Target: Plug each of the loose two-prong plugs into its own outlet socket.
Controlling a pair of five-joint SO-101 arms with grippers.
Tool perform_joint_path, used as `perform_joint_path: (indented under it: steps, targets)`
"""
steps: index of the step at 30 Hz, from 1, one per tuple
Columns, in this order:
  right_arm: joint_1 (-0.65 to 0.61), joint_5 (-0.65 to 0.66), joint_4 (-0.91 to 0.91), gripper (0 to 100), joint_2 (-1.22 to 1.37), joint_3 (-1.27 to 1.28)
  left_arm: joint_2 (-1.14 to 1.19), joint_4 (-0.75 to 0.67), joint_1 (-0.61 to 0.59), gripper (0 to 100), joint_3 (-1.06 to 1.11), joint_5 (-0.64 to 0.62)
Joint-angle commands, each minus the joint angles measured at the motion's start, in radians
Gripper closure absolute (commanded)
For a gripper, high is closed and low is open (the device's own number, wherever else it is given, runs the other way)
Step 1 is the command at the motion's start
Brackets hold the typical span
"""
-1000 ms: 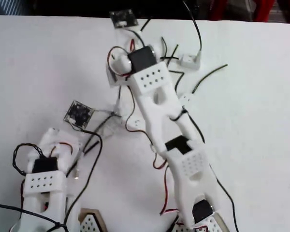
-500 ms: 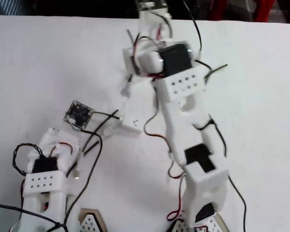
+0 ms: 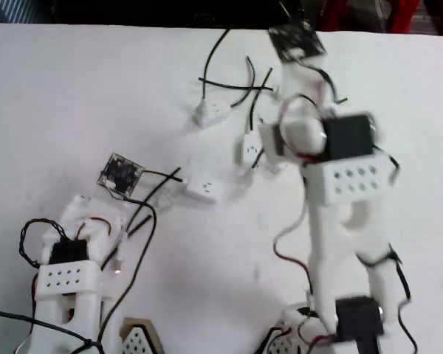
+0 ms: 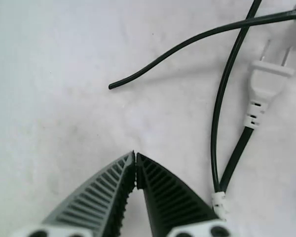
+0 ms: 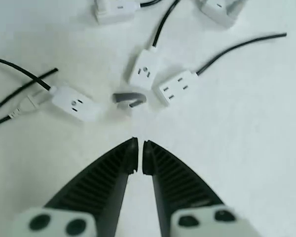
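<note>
My left gripper is shut and empty, its tips just above the white table. A loose white two-prong plug on a black cord lies a little way off to one side of it. My right gripper is also shut with nothing in it. Ahead of it lie three white outlet sockets, with a small grey piece between them. Another plug lies beside the first socket. In the high view, sockets lie mid-table, left of the right arm.
Black cords loop across the far middle of the table. Two more sockets lie farther out in the right wrist view. The left arm sits at the near left, a cord running past it.
The right arm has swung from the table's middle over to the right, uncovering the sockets it had been above. The left arm has stayed still.
</note>
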State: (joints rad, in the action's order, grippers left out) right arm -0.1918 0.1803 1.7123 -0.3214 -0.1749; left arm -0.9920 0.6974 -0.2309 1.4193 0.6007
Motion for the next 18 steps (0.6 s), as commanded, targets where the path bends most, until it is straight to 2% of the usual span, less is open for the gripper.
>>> perform_joint_path:
  steps: [1,4,10,13,18]
  targets:
    - [0.073,0.078,0.007,98.1,-0.101,0.118,-0.021,-0.017,-0.007,97,-0.003,0.009]
    - [0.081,0.098,-0.013,98.1,-0.097,0.209,-0.021,-0.017,-0.007,97,-0.003,0.009]
    - [0.042,0.081,-0.225,98.1,-0.050,0.358,-0.021,-0.017,-0.007,97,-0.003,0.008]
    - [0.001,-0.064,-0.309,96.8,-0.005,0.427,-0.021,-0.017,-0.007,97,-0.003,0.008]
    - [-0.035,-0.305,-0.403,83.7,0.128,0.474,-0.021,-0.017,-0.005,97,-0.003,0.006]
